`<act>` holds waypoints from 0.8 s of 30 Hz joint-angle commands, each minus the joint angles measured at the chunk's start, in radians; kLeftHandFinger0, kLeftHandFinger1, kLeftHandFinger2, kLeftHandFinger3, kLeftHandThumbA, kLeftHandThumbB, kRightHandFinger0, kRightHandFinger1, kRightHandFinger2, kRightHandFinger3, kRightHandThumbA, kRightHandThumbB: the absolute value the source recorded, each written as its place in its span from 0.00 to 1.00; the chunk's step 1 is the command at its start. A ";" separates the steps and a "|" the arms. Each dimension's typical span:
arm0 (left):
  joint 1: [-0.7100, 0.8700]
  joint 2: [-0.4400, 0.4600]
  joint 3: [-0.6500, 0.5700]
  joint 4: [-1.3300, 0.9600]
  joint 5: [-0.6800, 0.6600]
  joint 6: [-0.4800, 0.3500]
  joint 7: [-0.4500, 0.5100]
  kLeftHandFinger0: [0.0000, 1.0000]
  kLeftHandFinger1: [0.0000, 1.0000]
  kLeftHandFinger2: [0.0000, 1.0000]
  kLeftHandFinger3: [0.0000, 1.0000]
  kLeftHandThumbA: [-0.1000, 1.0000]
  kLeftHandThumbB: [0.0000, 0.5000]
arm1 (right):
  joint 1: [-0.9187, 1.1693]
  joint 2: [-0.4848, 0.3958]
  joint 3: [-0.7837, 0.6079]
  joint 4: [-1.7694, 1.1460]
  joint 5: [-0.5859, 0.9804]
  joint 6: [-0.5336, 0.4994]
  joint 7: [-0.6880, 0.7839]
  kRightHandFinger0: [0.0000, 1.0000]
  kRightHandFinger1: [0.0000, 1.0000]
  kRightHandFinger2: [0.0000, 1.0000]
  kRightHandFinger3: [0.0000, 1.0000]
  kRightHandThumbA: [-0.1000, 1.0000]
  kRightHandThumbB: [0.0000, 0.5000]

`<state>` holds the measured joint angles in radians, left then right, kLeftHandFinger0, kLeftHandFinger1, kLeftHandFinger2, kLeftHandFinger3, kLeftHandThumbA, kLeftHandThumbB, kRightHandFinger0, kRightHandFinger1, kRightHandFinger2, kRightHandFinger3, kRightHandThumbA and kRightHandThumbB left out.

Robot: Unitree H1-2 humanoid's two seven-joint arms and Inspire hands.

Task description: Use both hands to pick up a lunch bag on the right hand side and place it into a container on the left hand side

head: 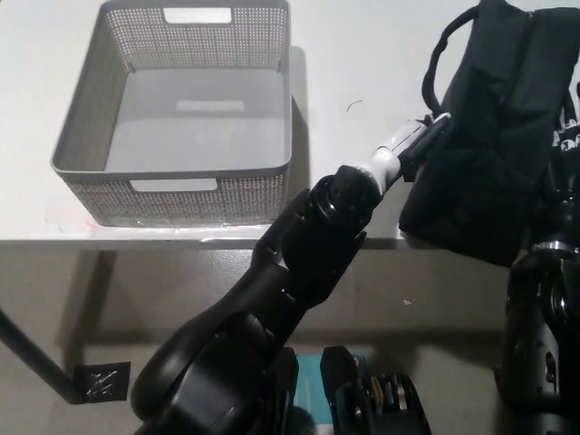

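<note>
Now lifting the lunch bag (494, 136) at the tabletop's (353, 54) right edge.
Left hand (424, 136) and right hand (566, 136) are pressing its sides, finger spread hidden; squeezing evenly should keep it level toward the empty basket (82, 136).

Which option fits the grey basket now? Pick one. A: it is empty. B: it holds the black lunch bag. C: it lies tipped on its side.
A: the grey basket stands upright with a bare floor, while the black lunch bag is still out at the table's right, between both hands.
</note>
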<state>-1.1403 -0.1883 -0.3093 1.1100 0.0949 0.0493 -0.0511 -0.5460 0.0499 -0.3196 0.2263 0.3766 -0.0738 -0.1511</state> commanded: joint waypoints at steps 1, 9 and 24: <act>-0.094 -0.086 -0.040 -0.065 0.041 -0.002 -0.090 1.00 1.00 1.00 1.00 1.00 0.70 | -0.062 0.049 0.054 -0.060 -0.031 0.036 -0.026 1.00 1.00 1.00 1.00 1.00 0.28; -0.132 -0.086 -0.021 -0.053 0.018 -0.017 -0.123 1.00 1.00 1.00 1.00 1.00 0.71 | -0.086 0.030 0.057 -0.089 -0.046 0.068 -0.077 1.00 1.00 1.00 1.00 1.00 0.28; -0.150 0.028 0.101 -0.274 -0.032 -0.003 -0.110 1.00 1.00 1.00 1.00 1.00 0.68 | -0.296 0.040 0.143 -0.066 -0.099 0.142 -0.098 1.00 1.00 1.00 1.00 1.00 0.37</act>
<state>-1.2313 -0.1412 -0.2249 0.9528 0.0931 0.0770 -0.1048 -0.7003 0.0325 -0.2763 0.1479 0.3198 0.0170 -0.2847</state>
